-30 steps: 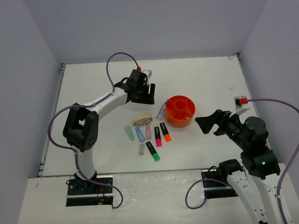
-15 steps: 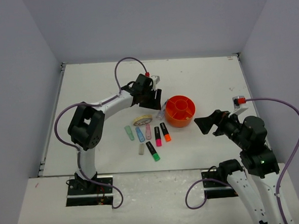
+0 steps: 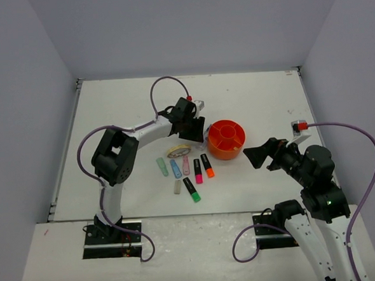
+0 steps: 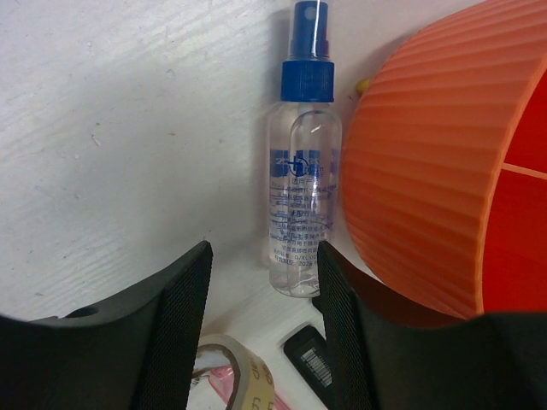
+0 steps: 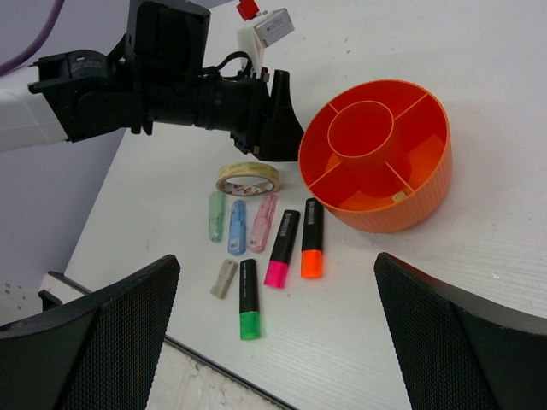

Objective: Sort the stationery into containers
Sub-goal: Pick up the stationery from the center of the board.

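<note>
Overhead, your white table (image 3: 248, 92) carried the orange organiser (image 3: 225, 139), with markers (image 3: 197, 171) just beside it. Left wrist: your left gripper (image 4: 263, 256) stood parted about a spray bottle (image 4: 301, 171), possibly not touching. Right wrist: your right gripper (image 5: 275, 265) gaped wide.

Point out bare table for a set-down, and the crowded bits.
Free: table beyond the organiser, left of the markers, and between organiser and right gripper. Crowded: left gripper, spray bottle, tape roll packed against the organiser's left side.

organiser (image 4: 427, 171): right edge of left wrist view cuts it | tape (image 4: 232, 363): cropped at bottom | black marker (image 4: 308, 363): mostly behind left gripper (image 4: 264, 252) | bottle (image 4: 299, 196): label unreadable; top view partly hides it under that gripper
</note>
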